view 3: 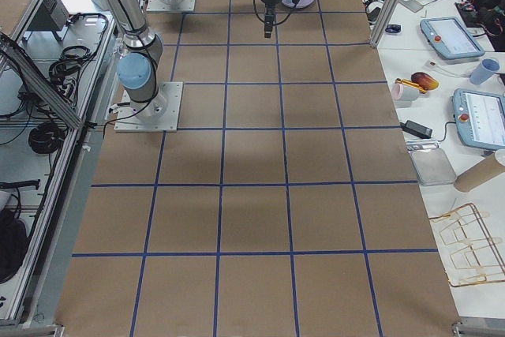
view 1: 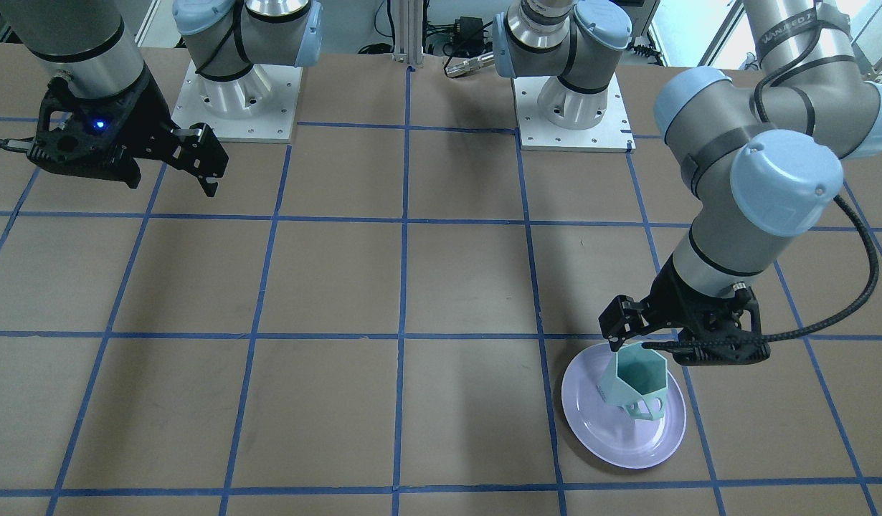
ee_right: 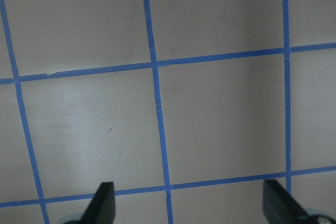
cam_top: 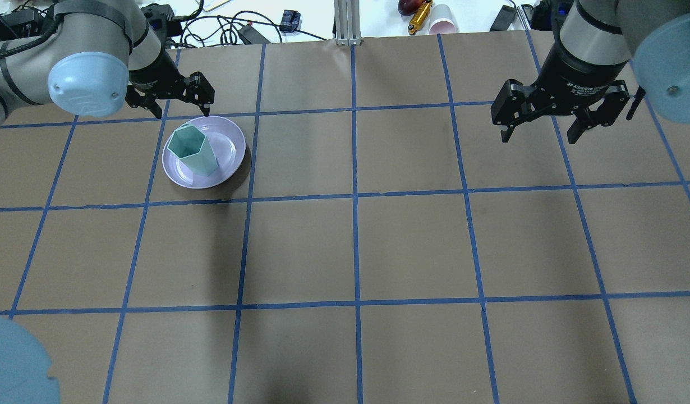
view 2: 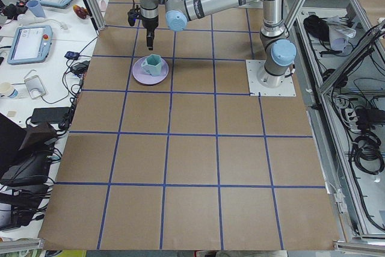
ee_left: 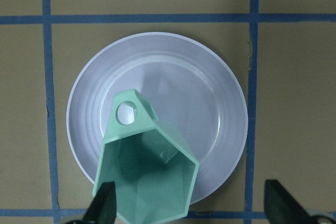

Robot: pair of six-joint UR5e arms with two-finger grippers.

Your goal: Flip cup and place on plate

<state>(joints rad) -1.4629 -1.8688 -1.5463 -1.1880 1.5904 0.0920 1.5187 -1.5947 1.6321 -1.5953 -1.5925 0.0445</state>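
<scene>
The mint-green faceted cup point(cam_top: 192, 148) stands upright, mouth up, on the lavender plate point(cam_top: 228, 147) at the table's far left. It also shows in the front view point(view 1: 638, 383) on the plate point(view 1: 613, 437), and in the left wrist view point(ee_left: 147, 182) with its handle toward the plate's point(ee_left: 210, 103) middle. My left gripper point(cam_top: 179, 106) is open and empty, a little above and just beyond the cup; in the left wrist view point(ee_left: 191, 205) its fingers stand wide to either side. My right gripper point(cam_top: 538, 134) is open and empty, above bare table at the far right.
Brown paper with a blue tape grid point(cam_top: 354, 196) covers the table. Both arm bases point(view 1: 574, 107) stand on the robot's side. Cables, tools and a pink cup point(cam_top: 443, 25) lie past the far edge. The left arm's wrist point(view 1: 778, 179) hangs above the plate's area.
</scene>
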